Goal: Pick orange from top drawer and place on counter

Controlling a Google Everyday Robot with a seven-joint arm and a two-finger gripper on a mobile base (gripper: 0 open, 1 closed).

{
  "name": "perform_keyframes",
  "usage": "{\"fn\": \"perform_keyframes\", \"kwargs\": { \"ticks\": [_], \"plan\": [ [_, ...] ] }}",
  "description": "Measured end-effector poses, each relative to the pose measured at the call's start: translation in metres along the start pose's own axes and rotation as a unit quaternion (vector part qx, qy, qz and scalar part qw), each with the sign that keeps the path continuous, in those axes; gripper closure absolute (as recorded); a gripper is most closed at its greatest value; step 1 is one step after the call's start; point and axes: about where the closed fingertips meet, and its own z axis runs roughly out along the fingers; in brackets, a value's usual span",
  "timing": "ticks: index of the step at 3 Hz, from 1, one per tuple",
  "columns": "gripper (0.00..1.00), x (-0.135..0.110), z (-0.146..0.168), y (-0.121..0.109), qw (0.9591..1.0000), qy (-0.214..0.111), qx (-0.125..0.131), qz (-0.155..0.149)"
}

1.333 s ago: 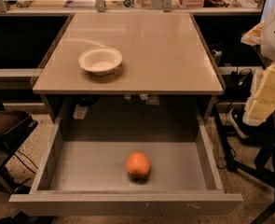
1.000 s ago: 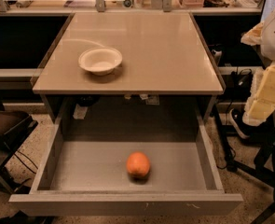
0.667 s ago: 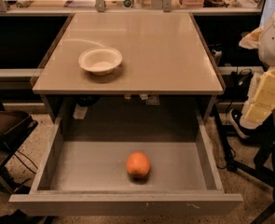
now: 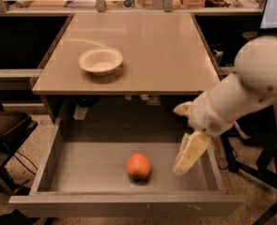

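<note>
Counter (image 4: 166,55): broad beige top behind and above the drawer, and the place where the fruit is to go; most of it is bare.
Top drawer (image 4: 86,170): pulled fully out toward the camera, so its grey floor is open to reach from above.
Arm (image 4: 250,78): white, reaching in from the right and angled down toward the drawer.
Gripper (image 4: 188,148): hangs over the drawer's right part, pointing down and probably on its approach. It grips nothing; it stands fully open.
Bowl (image 4: 100,60): white, on the counter's left half, out of the way.
Orange (image 4: 139,165): lies loose on the drawer floor near the front middle, left of the gripper, near but apart.
</note>
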Motion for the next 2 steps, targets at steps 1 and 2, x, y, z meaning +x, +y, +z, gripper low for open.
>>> {"fn": "perform_keyframes", "kwargs": {
  "ticks": [1,2],
  "plan": [
    [0.0,0.0112,0.061,0.0061,0.9983,-0.029,-0.042,0.027],
    [0.0,0.0122,0.0608,0.0059,0.9984,-0.028,-0.041,0.028]
  ]
}}
